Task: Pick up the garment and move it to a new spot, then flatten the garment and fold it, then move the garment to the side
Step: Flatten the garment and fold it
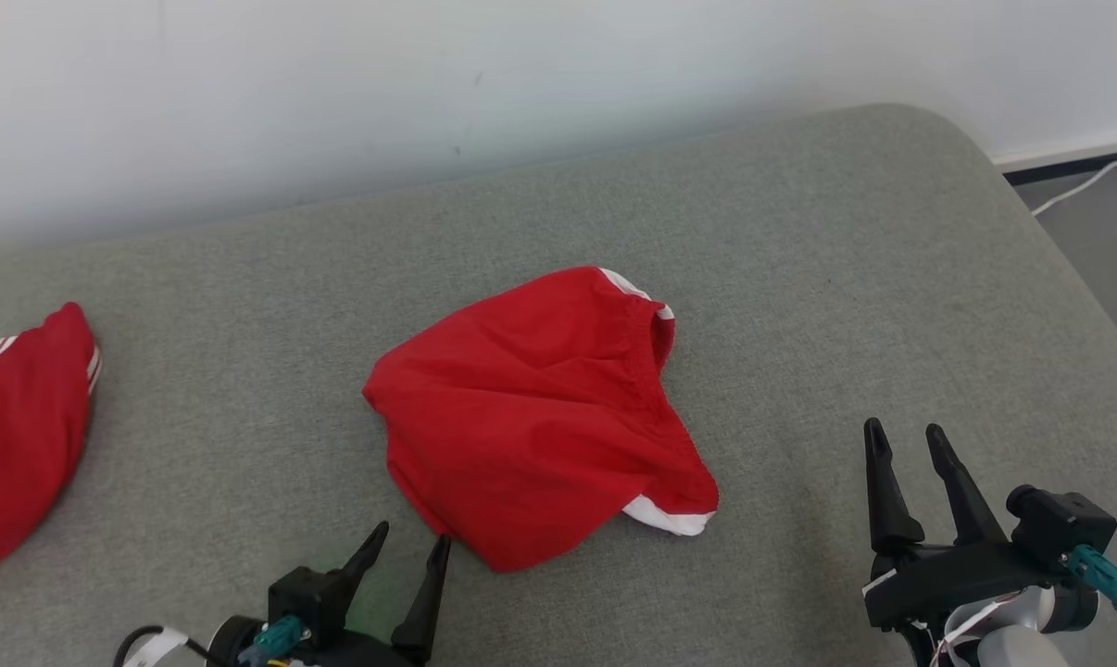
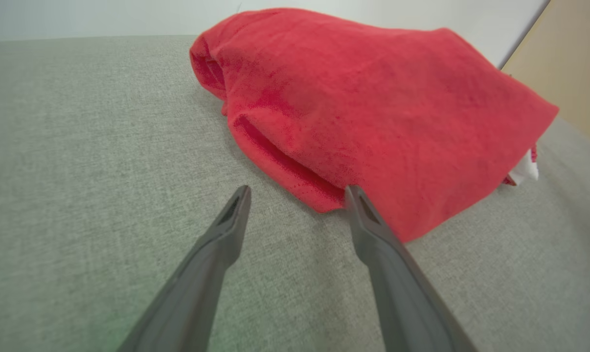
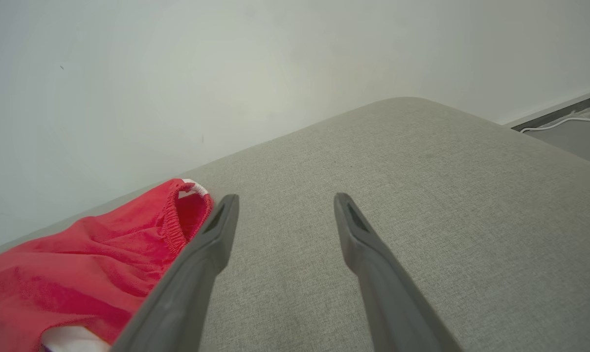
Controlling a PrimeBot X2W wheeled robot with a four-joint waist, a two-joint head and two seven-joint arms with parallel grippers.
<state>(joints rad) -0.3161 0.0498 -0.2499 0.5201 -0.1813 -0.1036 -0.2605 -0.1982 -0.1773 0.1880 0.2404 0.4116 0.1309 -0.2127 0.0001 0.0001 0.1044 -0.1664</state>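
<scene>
You've got the red garment point(image 1: 540, 417) lying crumpled near the middle of the grey cushion point(image 1: 799, 241), not flattened. Elastic waistband is at the far right end, with white trim showing there and at the near right hem.

Left gripper point(image 1: 413, 533): jaws spread wide, nothing between them. It's low at the garment's near edge. In the left wrist view 1 finger is over bare cushion and the other finger's tip is right at the red hem. Can't tell if it's touching.

Right gripper point(image 1: 903, 428): also spread wide and empty, over bare cushion, well to the right of the garment.

Heads up, there's a 2nd red garment point(image 1: 21, 435) with white stripes at the cushion's left edge, well apart from yours. White wall point(image 1: 429, 83) sits behind the cushion, and a white cable point(image 1: 1082, 183) lies on the floor at far right.
</scene>
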